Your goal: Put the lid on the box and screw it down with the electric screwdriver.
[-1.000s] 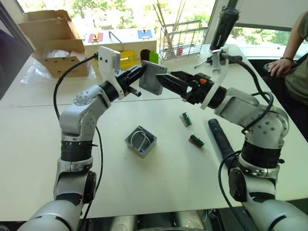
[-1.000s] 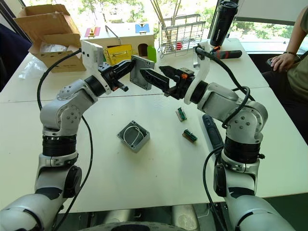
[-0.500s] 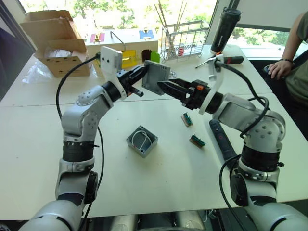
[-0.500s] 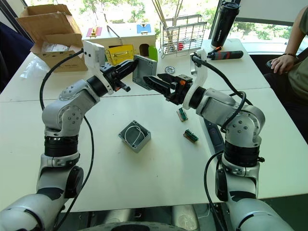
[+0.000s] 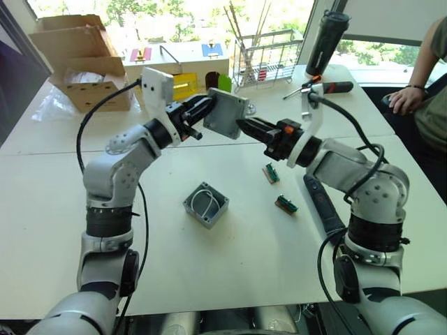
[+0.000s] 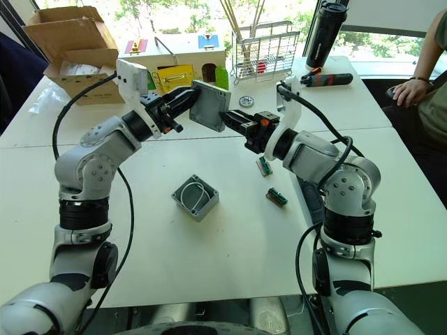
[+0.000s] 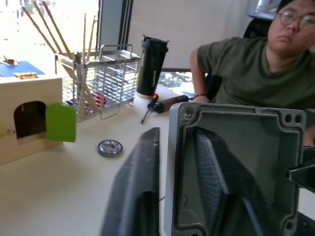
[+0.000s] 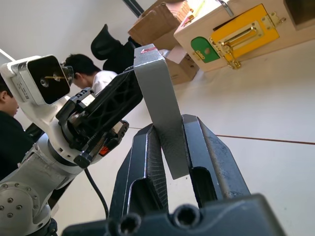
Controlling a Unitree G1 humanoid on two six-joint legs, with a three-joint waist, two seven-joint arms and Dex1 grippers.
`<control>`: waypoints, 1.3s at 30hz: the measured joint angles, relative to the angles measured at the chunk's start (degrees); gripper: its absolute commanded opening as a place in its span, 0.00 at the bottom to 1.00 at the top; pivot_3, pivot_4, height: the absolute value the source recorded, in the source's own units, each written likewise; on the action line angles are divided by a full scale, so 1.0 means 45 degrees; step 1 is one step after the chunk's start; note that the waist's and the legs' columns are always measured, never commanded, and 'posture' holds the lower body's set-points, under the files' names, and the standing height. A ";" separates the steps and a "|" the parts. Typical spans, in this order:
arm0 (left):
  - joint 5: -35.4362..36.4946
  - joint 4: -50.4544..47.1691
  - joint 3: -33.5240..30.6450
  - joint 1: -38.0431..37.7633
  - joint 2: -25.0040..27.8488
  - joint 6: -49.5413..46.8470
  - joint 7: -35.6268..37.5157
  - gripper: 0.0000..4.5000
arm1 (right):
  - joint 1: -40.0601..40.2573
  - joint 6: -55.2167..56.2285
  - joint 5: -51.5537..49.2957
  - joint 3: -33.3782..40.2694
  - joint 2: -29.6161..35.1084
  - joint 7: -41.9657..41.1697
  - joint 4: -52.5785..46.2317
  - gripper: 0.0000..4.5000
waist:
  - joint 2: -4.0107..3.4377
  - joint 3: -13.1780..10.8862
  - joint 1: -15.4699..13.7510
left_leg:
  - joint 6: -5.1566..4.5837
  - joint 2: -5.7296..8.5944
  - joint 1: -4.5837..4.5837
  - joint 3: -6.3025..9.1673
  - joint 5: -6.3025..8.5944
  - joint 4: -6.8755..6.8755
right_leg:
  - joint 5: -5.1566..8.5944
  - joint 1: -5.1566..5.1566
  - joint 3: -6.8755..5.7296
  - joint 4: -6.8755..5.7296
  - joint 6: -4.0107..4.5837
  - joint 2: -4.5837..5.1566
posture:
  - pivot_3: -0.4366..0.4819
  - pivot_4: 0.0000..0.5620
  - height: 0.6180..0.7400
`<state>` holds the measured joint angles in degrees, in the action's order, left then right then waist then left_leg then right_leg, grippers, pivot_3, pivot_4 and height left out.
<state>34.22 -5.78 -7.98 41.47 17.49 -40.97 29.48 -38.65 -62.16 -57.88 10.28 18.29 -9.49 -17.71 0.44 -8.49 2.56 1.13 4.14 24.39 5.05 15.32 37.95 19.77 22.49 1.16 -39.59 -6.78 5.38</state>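
Both end effectors were at the lid [image 5: 225, 114] mid-air above the bench: right end effector [image 5: 246, 125] had just closed onto it, left end effector [image 5: 207, 110] was opening to release it. Handover likely; box [image 5: 206, 205] sat open below.

Grey lid [image 6: 209, 106]; grey box [image 6: 195, 197] with white wires; black electric screwdriver [image 5: 323, 204]; white bench [image 6: 230, 237]; black pincer fingers [image 8: 142, 167]; brown cardboard box [image 5: 73, 59].
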 measured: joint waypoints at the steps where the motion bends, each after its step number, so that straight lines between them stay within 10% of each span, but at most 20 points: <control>1: 0.0211 0.0006 -0.0089 -0.0017 0.0046 -0.0075 0.0092 0.66 | 0.0006 0.0027 0.0026 -0.0032 -0.0009 0.0003 -0.0041 0.04 | 0.0000 0.0000 -0.0002 | 0.0000 0.0000 0.0000 0.0001 0.0000 0.0001 | 0.0000 0.0000 0.0000 0.0000 0.0000 0.0000 | 0.48 0.27 1.00; 3: 0.0695 0.0017 -0.0380 -0.0007 0.0298 -0.0477 0.0242 0.88 | 0.0068 0.0194 0.0146 -0.0206 -0.0014 0.0000 -0.0265 0.04 | 0.0000 0.0000 0.0013 | 0.0000 0.0000 0.0000 0.0002 0.0000 0.0000 | 0.0000 0.0002 0.0001 0.0000 0.0000 0.0000 | 0.48 0.27 1.00; 10: 0.3787 0.0968 -0.2574 0.0138 0.2667 -0.3359 0.1510 0.88 | 0.1412 0.2502 0.3050 -0.1654 0.1129 -0.0685 -0.1643 0.04 | -0.0001 0.0000 -0.0001 | -0.0002 0.0000 0.0001 0.0009 0.0001 -0.0005 | 0.0000 0.0009 0.0001 -0.0002 0.0000 -0.0007 | 0.48 0.27 1.00; 16: 0.4194 0.1541 -0.2111 0.0043 0.4502 -0.4643 0.2977 0.88 | 0.4189 0.8793 1.0233 -0.5545 0.4666 -0.2276 -0.3277 0.04 | 0.0000 0.0000 -0.0014 | -0.0010 0.0023 -0.0001 0.0020 0.0006 0.0004 | 0.0001 0.0002 0.0002 -0.0002 -0.0002 -0.0012 | 0.48 0.27 1.00; 23: 0.3553 0.1338 -0.0153 -0.0286 0.5800 -0.4639 0.5045 0.88 | 0.6086 1.4097 1.8880 -0.8409 0.5597 -0.0855 -0.2274 0.04 | 0.0000 0.0000 0.0003 | -0.0007 0.0010 -0.0004 0.0019 0.0004 0.0005 | 0.0001 0.0024 0.0034 -0.0003 -0.0002 -0.0044 | 0.48 0.27 1.00; 30: 0.2288 0.0541 0.2016 -0.0513 0.6582 -0.3669 0.7159 0.27 | 0.6920 1.4925 2.3855 -0.9317 0.3558 0.1083 -0.1380 0.04 | 0.0006 0.0004 -0.0084 | -0.0001 0.0000 -0.0006 0.0027 0.0001 0.0001 | 0.0002 0.0013 0.0055 -0.0002 -0.0002 -0.0061 | 0.48 0.27 1.00; 39: 0.1134 0.0586 0.3184 -0.0219 0.6451 -0.2798 0.8274 0.27 | 0.7478 1.6556 2.5240 -0.9557 0.3159 0.1697 -0.0413 0.04 | 0.0005 0.0003 -0.0064 | -0.0001 -0.0002 -0.0007 0.0026 0.0001 0.0001 | 0.0002 0.0009 0.0058 -0.0001 -0.0002 -0.0066 | 0.48 0.27 1.00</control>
<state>39.33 -3.15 6.34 40.49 46.52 -53.57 66.71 -5.00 12.34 55.70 -32.72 32.50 -1.86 -19.57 0.47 -8.47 2.27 1.12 4.13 24.36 5.17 15.33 37.95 19.78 22.53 1.42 -39.59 -6.79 5.08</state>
